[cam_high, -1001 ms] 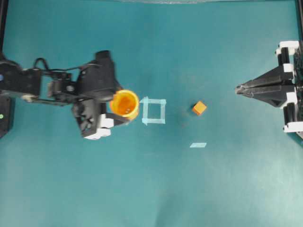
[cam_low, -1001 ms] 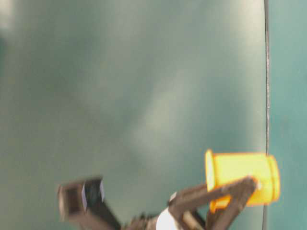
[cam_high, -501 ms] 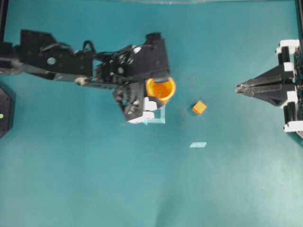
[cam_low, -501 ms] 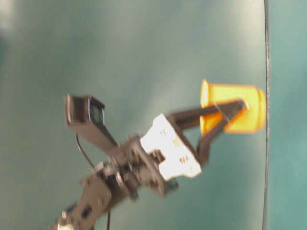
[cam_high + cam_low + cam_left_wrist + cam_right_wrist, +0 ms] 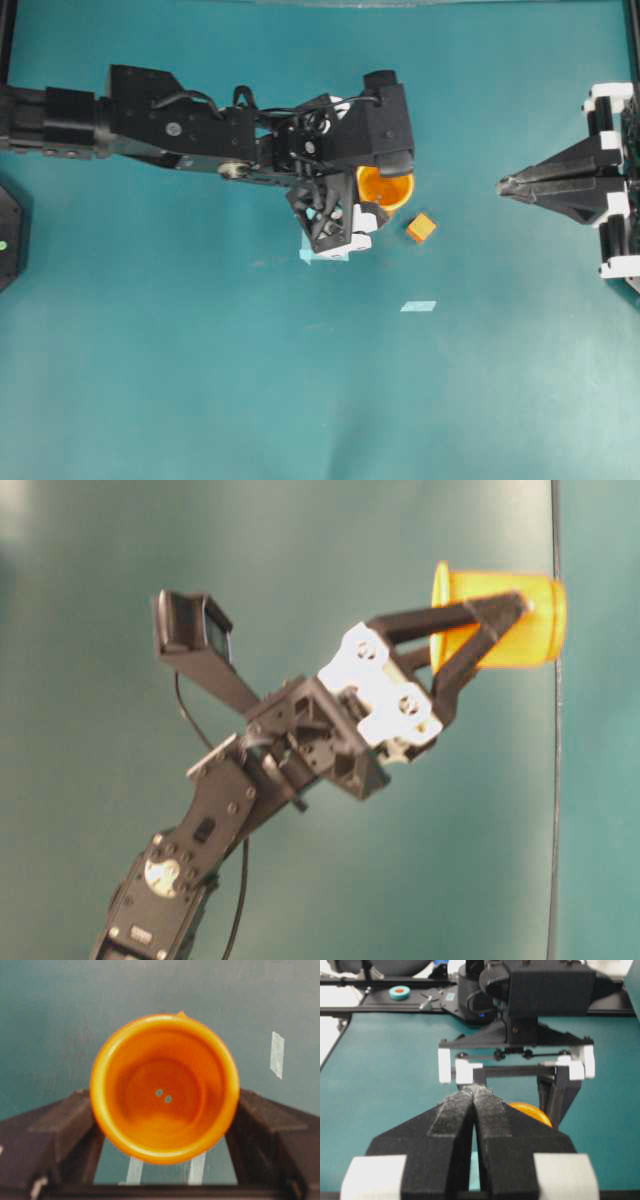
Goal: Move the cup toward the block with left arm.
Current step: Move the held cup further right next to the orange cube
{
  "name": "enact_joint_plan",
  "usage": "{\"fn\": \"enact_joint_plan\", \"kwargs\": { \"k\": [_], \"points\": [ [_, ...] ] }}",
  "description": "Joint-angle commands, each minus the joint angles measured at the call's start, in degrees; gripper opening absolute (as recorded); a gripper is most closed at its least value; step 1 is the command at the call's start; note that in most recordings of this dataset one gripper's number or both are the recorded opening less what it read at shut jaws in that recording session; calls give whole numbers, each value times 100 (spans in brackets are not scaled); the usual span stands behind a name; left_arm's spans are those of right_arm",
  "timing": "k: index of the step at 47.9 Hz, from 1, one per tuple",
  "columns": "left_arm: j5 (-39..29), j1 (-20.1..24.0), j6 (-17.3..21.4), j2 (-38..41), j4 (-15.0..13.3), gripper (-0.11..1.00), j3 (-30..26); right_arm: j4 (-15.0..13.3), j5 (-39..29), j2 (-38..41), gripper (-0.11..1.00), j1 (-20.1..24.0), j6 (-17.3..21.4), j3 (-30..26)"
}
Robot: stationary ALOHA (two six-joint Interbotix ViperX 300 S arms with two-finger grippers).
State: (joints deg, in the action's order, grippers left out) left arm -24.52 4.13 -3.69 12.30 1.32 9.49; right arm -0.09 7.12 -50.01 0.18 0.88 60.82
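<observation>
The orange cup (image 5: 386, 187) stands upright with its mouth up, held between the black fingers of my left gripper (image 5: 384, 198), which is shut on it. In the left wrist view the cup (image 5: 165, 1087) fills the middle, with a finger (image 5: 70, 1125) pressed on each side. The block (image 5: 421, 228), a tiny orange cube, lies just right of and below the cup, a small gap apart. In the table-level view the fingers (image 5: 470, 615) clasp the cup (image 5: 535, 640). My right gripper (image 5: 503, 186) rests shut at the right edge, and its own view shows the cup (image 5: 532, 1111) behind it.
A pale tape square (image 5: 322, 252) lies partly under the left gripper, and a short tape strip (image 5: 418, 306) lies below the block. The right arm's white-clamped mount (image 5: 612, 180) sits at the right edge. A blue tape roll (image 5: 399, 992) lies beyond the table.
The left arm has carried the cup to the right, from left of the tape square, across it, to beside the block. The right gripper and block have not moved.
</observation>
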Motion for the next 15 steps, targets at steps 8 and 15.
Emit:
{"fn": "enact_joint_plan", "kwargs": {
  "k": [8,15],
  "points": [
    [35,9,18,220,9,69,-501,-9,35,0,0,9,-9,-185],
    [26,9,18,519,0,69,-817,0,35,-9,0,9,-9,-202]
  ]
}}
